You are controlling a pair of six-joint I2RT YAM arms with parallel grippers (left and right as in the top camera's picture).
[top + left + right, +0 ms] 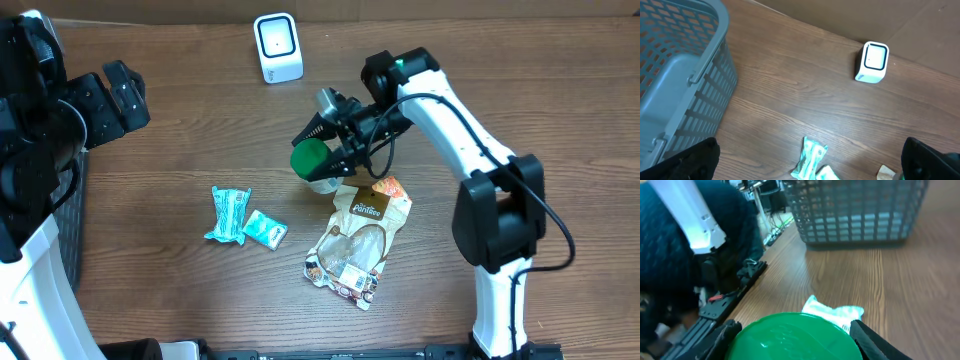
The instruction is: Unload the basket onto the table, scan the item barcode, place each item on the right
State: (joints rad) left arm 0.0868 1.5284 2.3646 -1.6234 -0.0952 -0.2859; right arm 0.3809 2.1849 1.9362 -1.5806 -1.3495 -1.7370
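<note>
Down at the near side of the table [180, 150], a crinkly brown snack bag [358, 245] lies flat. Just left of it are a long teal packet [228, 213] and a small teal packet [266, 230], pretty much touching each other.

A bit further back, right at the top end of the snack bag, the right gripper [328, 148] is clamped on a green-lidded tub [308, 160]. In the right wrist view the green lid fills the space between both fingers, so it's definitely got hold of it.

Off to the left, the left gripper [128, 92] has its fingers spread wide with nothing in them, next to a grey basket [685, 75].

Way at the far edge, the white scanner [278, 47] stands upright, well apart from the tub.
</note>
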